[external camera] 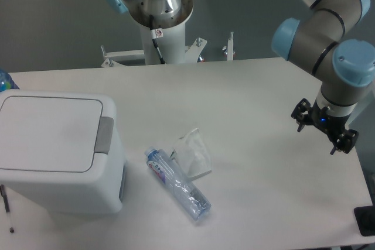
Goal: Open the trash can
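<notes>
Lower left: trash can on surface, lid flat, grey latch facing centre, reachable. Clear bottle beside. Pincer far right, apart, empty, unengaged.

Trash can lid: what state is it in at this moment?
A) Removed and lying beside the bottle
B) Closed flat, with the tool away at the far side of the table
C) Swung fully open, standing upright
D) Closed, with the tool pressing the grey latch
B: the trash can has its lid lying flat with the grey latch untouched, while the tool hangs over the table's opposite side, beyond the clear plastic bottle.
</notes>
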Controlling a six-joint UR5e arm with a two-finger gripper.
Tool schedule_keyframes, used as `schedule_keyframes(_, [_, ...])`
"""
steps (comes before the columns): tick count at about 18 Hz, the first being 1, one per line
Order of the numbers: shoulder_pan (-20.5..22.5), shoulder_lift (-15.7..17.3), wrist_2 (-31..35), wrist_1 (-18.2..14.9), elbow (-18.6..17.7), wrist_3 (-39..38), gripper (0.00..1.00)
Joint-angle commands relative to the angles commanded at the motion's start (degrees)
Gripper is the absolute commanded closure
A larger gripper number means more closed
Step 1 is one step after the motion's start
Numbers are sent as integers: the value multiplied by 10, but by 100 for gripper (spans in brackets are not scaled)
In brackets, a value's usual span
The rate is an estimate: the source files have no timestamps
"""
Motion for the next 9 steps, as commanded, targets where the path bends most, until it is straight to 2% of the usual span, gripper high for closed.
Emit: schedule_keyframes(9, [1,0,-4,-1,5,-3,0])
